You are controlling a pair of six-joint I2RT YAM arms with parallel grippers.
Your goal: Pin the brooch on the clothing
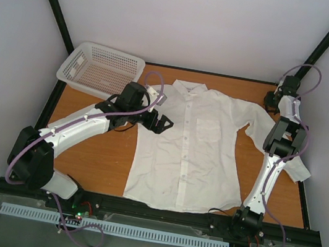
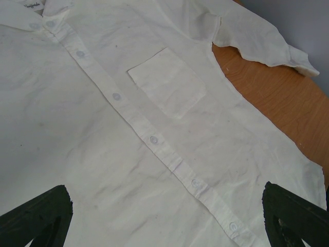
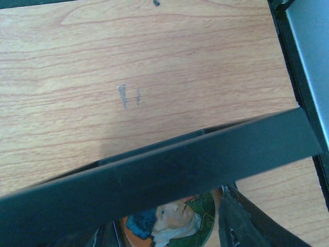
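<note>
Fingers (image 2: 36, 218) of the left gripper (image 1: 163, 123) stand wide apart, holding nothing, and hover over the shirt (image 1: 192, 147) at the side nearer the basket (image 1: 101, 69). The right gripper (image 1: 273, 102) is up at the far right corner of the table (image 1: 96, 156), beyond the sleeve. In its wrist view the brooch (image 3: 169, 221) sits between its dark fingers (image 3: 247, 224), which are part open and do not clamp it yet. A black bar (image 3: 169, 164) crosses in front and hides the fingertips. The brooch is a round disc, its painted portrait turned towards the wrist camera. The shirt lies flat and front up, its long axis running near to far, with the collar at the far edge and the hem towards the arm bases. Its chest pocket (image 2: 167, 82) lies flat and closed. The basket stands at the far left corner, upright, with its perforated floor in plain sight.
</note>
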